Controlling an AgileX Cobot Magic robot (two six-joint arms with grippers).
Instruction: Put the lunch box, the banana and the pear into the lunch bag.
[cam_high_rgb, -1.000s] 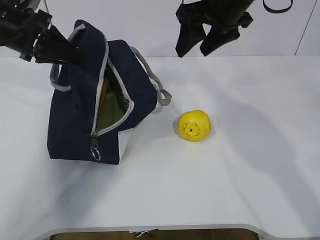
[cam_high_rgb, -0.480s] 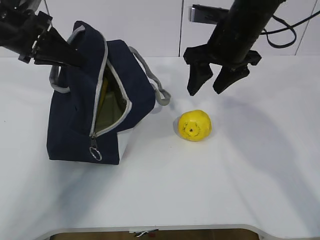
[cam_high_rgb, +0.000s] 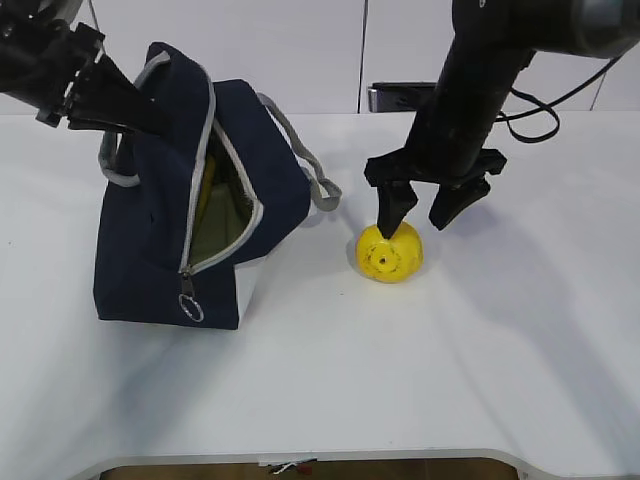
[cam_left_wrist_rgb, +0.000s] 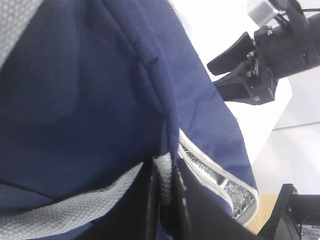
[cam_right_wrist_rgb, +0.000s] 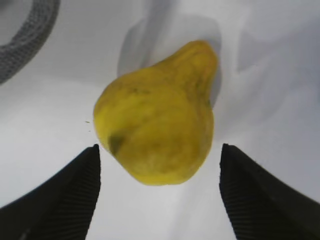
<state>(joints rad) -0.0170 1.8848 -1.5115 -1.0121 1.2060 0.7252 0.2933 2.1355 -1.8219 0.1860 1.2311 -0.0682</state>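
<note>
The navy lunch bag (cam_high_rgb: 160, 230) stands at the left of the table, zipper open. A yellow banana (cam_high_rgb: 206, 195) and a pale green lining or lid show inside; the lunch box cannot be told apart. My left gripper (cam_high_rgb: 140, 112) is shut on the bag's navy fabric and holds its top up. The yellow pear (cam_high_rgb: 390, 252) lies on the table right of the bag. My right gripper (cam_high_rgb: 418, 218) is open just above it, fingers spread to either side. The right wrist view shows the pear (cam_right_wrist_rgb: 157, 120) between the open fingers (cam_right_wrist_rgb: 65, 200).
The bag's second grey handle (cam_high_rgb: 318, 180) loops out toward the pear and shows in the right wrist view (cam_right_wrist_rgb: 27, 37). The white table's (cam_high_rgb: 400, 380) front edge runs along the bottom. A white wall stands behind.
My right arm has come down from high above the table to just over the pear, jaws open. The left gripper and bag have stayed in place.
</note>
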